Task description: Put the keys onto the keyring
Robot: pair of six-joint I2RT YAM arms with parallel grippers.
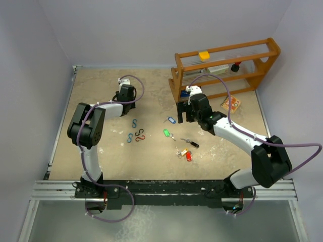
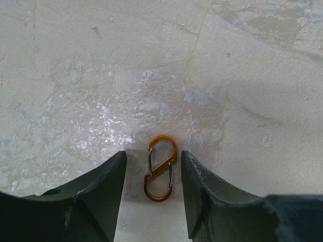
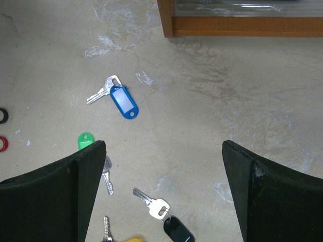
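Note:
Several small silver keys lie loose mid-table: a blue-tagged key [image 1: 171, 120] [image 3: 123, 101], a green-tagged key [image 1: 166, 133] [image 3: 86, 140], a black-tagged key [image 1: 194, 144] [image 3: 176, 230], and yellow- and red-tagged keys [image 1: 185, 154]. My right gripper [image 1: 185, 112] [image 3: 163, 143] is open and empty, above the table just beyond the keys. My left gripper [image 1: 124, 96] [image 2: 153, 154] is open left of centre, low over the table. An orange S-shaped clip [image 2: 161, 168] lies flat between its fingers, touching neither.
A wooden rack [image 1: 224, 68] [image 3: 242, 22] stands at the back right, close behind my right gripper. Blue, red and black S-clips [image 1: 136, 132] lie left of the keys. An orange card [image 1: 230, 104] lies by the rack.

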